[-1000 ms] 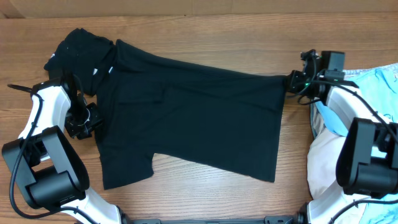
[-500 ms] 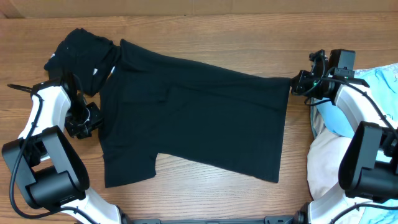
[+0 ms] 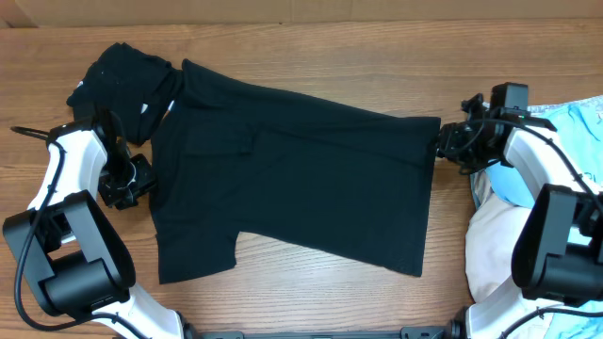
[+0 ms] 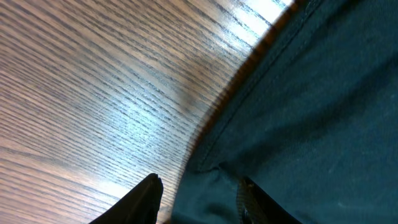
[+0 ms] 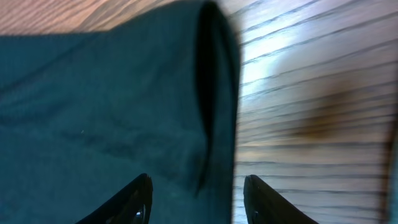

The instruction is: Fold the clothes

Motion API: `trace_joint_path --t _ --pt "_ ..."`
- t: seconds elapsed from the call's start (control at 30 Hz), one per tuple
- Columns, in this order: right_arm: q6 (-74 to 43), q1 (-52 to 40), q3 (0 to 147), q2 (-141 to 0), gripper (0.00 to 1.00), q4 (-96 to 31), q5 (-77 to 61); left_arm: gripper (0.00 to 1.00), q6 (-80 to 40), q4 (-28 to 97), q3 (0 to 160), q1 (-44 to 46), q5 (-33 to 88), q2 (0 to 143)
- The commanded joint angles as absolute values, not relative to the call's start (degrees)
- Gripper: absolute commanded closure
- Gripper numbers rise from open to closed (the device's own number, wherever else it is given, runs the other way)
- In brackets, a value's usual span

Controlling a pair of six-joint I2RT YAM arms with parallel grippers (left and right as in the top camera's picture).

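A black T-shirt point(image 3: 311, 179) lies spread flat on the wooden table, its upper left part bunched into a dark heap point(image 3: 122, 75). My left gripper point(image 3: 143, 184) sits at the shirt's left edge. In the left wrist view its fingers point(image 4: 198, 202) are open, with the shirt's seamed edge point(image 4: 311, 112) between them. My right gripper point(image 3: 443, 141) is at the shirt's top right corner. In the right wrist view its fingers point(image 5: 196, 199) are open astride the shirt's hem point(image 5: 214, 93), low over the table.
A light blue garment point(image 3: 575, 118) and a white one point(image 3: 490, 245) are piled at the right edge, under the right arm. Bare wood point(image 3: 311, 56) runs along the back, and more point(image 3: 283, 292) along the front.
The right gripper moved slightly toward the front, and the shirt's right edge shifted right and lies straighter. The left arm has not moved.
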State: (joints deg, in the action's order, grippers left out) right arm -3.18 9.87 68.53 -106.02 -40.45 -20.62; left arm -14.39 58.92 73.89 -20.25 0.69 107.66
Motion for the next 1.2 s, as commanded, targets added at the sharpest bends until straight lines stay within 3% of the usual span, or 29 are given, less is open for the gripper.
trace_joint_path --t 0.0,0.17,0.3,0.43,0.5,0.63,0.67,0.87,1.17 --pt "-3.44 7.75 66.92 -104.64 0.5 -40.14 -21.61 0.59 -13.08 58.74 74.87 -19.84 1.63 108.25" --pt "-5.78 6.7 66.81 -104.64 0.59 -39.64 -21.67 0.66 -6.22 61.67 81.23 -19.84 11.68 107.28" --pt "-6.52 6.7 66.7 -104.79 0.58 -40.95 -21.47 0.62 -0.91 62.94 90.56 -19.53 19.29 104.79" --pt "-9.06 6.7 65.82 -104.86 0.58 -41.87 -21.71 0.51 4.99 61.01 97.95 -17.5 24.95 103.57" --pt "-10.5 6.7 64.64 -104.88 0.59 -40.86 -22.09 0.51 6.85 58.22 98.85 -15.66 24.91 103.59" --pt "-10.98 6.7 62.94 -104.9 0.58 -38.5 -24.69 0.74 9.41 51.99 97.17 -11.79 23.03 105.58" --pt "-11.55 6.7 62.94 -104.9 0.58 -38.39 -24.67 0.75 9.69 50.39 96.71 -10.87 22.28 106.39" --pt "-12.75 6.7 62.94 -105.23 0.59 -37.5 -24.49 0.66 10.5 42.7 96.2 -7.11 22.52 113.43" --pt "-13.78 6.7 62.94 -107.48 0.59 -36.75 -24.43 0.77 10.28 39.59 96.2 -3.92 23.86 124.62"
